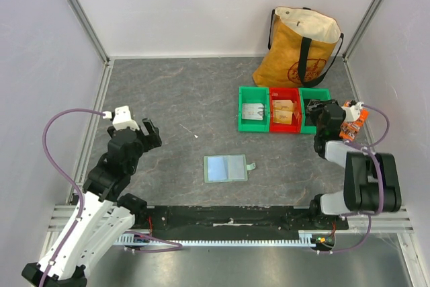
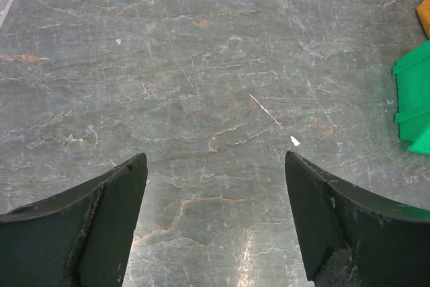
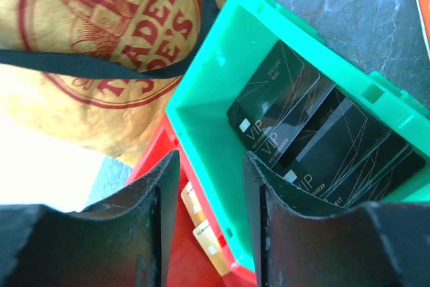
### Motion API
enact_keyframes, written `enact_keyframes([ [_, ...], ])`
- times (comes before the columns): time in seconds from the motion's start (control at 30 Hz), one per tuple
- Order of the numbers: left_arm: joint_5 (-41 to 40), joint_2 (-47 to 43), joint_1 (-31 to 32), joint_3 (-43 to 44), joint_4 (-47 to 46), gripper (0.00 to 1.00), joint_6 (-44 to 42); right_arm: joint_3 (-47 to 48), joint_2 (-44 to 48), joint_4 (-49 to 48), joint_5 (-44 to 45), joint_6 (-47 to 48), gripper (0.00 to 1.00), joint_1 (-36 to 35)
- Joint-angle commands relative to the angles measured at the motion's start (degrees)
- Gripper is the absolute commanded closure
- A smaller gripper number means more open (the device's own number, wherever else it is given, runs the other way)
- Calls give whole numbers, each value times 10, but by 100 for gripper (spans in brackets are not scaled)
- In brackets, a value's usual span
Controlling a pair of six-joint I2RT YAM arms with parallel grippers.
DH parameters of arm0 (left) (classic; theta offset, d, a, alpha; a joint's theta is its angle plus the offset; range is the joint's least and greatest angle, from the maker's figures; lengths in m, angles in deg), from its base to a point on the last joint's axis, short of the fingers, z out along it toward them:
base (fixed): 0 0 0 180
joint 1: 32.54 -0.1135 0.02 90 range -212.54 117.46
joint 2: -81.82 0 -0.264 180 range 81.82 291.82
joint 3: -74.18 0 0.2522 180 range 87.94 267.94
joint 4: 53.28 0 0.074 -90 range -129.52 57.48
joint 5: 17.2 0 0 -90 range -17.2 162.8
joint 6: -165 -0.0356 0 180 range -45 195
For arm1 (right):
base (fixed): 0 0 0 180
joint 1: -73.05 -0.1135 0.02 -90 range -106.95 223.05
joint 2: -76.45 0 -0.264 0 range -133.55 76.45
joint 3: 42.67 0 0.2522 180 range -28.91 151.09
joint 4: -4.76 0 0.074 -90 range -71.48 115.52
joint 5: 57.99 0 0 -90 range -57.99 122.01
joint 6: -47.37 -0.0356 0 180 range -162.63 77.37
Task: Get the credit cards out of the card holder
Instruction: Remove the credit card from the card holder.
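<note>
**Holder lies open between two empty pincers; cards sit in the bins**

The left pincer [image 1: 151,132] hangs well above the bare surface [image 1: 175,92]. Its jaws are spread wide and hold nothing. The card holder [image 1: 226,167] lies well off to its right and a little nearer the bases. It is out of the left wrist view, which shows only stone pattern and a corner of the left green bin [image 2: 413,105].

The holder is unfolded flat with its blue-grey pockets facing up and its small tab [image 1: 250,165] pointing right. No card can be made out in the pockets from above, so whether any remain cannot be told.

The holder looks light and floppy and would likely slide if tugged. One pincer would probably have to pin a panel while the other pulls. Any card would be thin, stiff, light and slick, so the best hold is likely on an edge sticking out of a pocket.

Further right, tan cards [image 1: 284,109] rest in the red bin [image 1: 284,91].

The right pincer [image 3: 211,156] hovers over the right green bin [image 3: 201,119], by its wall with the red bin. Its jaws are narrowly parted and empty. Dark cards [image 3: 295,132] lie in the bin just ahead of its tips. The holder is well behind it to its left.
</note>
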Motion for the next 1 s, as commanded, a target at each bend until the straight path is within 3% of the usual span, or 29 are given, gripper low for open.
enact_keyframes([
  [0.0, 14, 6, -4, -1, -22, 11, -23, 0, 91, 92, 2, 78, 50, 0],
  [0.07, 24, 6, -6, -2, -24, 12, -24, 3, 130, 129, -36, 110, 44, -1],
  [0.27, 94, 25, -6, 1, -32, 12, -29, 30, 227, 252, -175, 202, 41, -40],
  [0.43, 160, 57, -5, 8, -31, 15, -10, 72, 271, 358, -228, 249, 41, -164],
  [0.6, 258, 112, 0, 10, -39, 16, 46, 65, 257, 370, -282, 233, 40, -282],
  [0.73, 301, 157, 50, -3, -70, 16, 98, 58, 218, 367, -271, 223, 39, -381],
  [0.83, 263, 192, 124, -5, -101, 17, 137, 58, 187, 369, -230, 218, 39, -438],
  [0.97, 207, 256, 197, -16, -138, 19, 177, 60, 136, 390, -235, 231, 39, -451],
])
